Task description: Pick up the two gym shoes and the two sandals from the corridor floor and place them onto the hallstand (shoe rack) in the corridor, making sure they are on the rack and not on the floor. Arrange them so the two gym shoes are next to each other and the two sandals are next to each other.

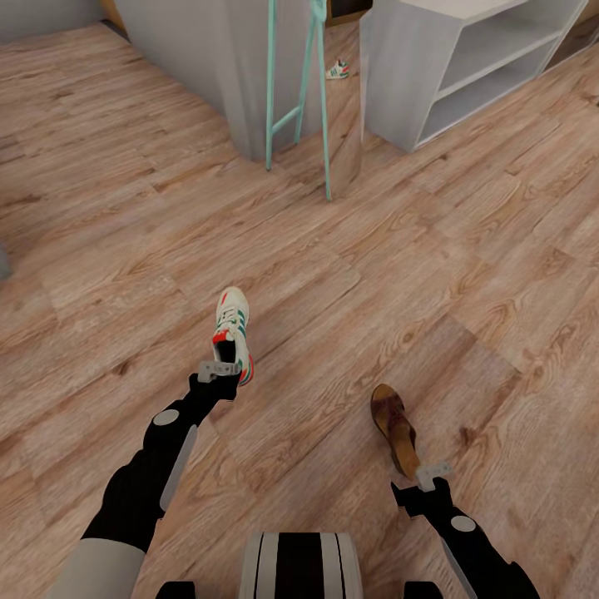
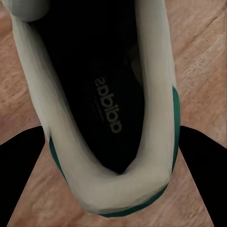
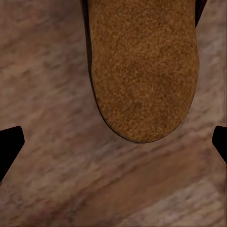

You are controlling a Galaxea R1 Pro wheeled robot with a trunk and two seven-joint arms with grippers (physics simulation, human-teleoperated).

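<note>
While both arms reach forward, left gripper [image 1: 221,369] open astride gym shoe [image 1: 233,330], right gripper [image 1: 433,476] open behind sandal [image 1: 395,428].

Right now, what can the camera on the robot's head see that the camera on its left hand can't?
The head view alone takes in the second gym shoe far off on the corridor floor, the grey hallstand, a teal stand, a brown sandal by the right gripper, and the left gripper. The left wrist view alone looks inside the near shoe, down at its dark insole with printed lettering. Both show that gym shoe and the wood floor.
</note>
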